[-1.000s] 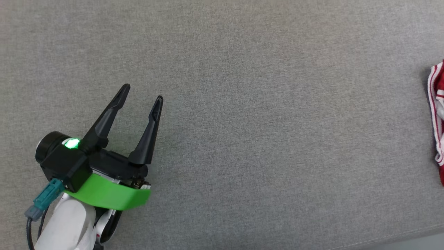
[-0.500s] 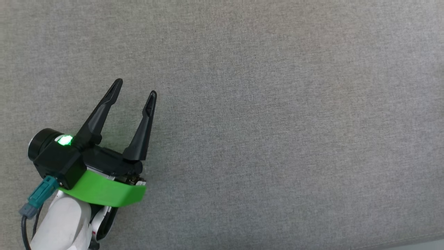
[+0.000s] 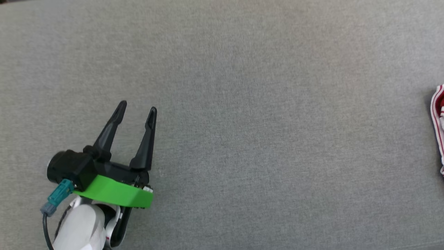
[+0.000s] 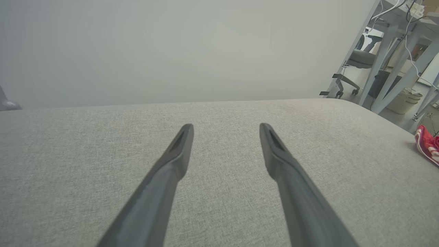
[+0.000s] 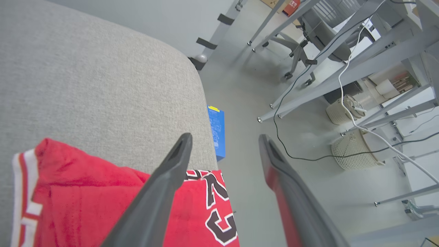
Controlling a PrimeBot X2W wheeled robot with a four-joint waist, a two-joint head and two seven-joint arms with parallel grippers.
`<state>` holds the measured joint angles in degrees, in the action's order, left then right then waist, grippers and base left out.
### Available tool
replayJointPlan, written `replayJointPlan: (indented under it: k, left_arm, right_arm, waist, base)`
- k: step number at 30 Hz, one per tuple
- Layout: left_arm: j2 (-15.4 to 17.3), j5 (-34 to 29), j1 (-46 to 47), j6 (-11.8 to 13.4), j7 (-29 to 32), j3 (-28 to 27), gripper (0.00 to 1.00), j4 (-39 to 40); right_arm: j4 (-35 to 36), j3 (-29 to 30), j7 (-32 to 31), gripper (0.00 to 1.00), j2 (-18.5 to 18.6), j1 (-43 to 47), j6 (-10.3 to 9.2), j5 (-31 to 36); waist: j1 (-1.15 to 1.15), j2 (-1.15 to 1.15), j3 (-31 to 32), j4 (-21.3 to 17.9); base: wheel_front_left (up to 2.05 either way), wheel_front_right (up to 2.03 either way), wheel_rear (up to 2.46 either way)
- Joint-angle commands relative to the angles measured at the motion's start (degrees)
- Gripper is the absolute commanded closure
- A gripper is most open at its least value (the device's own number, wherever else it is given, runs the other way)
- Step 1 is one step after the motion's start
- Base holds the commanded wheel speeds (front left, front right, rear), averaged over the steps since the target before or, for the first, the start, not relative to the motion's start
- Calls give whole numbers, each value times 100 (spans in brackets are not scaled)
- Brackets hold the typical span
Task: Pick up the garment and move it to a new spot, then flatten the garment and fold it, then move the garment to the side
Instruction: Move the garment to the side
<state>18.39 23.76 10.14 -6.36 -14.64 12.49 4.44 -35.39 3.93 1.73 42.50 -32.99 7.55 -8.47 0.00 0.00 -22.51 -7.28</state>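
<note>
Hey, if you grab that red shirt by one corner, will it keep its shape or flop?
Probably flops: the red shirt lies in soft folds, so it would likely drape and unfold. It looks thin, so probably light. It sits at the edge of the grey cushion, so a push might slide it off.

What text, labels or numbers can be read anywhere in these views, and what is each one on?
No text reads whole.
garment: black white-outlined characters, partly behind a finger of the right claw and cut by the picture's edge; not readable.
blue box on the floor: pale print and a yellow label, too small to read.
red box at the top edge: white marks, too small to read.
</note>
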Motion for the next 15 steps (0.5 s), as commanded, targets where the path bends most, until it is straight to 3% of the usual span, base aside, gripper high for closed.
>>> replayJointPlan:
  k: [1, 8, 15]
  left_arm:
    - [-68, 42, -116, 24, -29, -56, 0, -60]
    - [-360, 41, -481, 55, -34, -361, 0, -268]
    - [-608, -74, -771, 53, -35, -586, 0, -443]
  right_arm:
    - [216, -85, 46, 0, -69, 64, -6, -167]
    - [1658, -193, -22, 0, -617, 748, -6, -767]
    - [3129, 158, -84, 0, -1693, 1727, -6, -748]
  waist:
    - [0, 0, 679, 187]
    - [0, 0, 1328, 388]
    - [0, 0, 1739, 612]
  base:
    - [0, 0, 0]
    - [0, 0, 0]
    - [0, 0, 0]
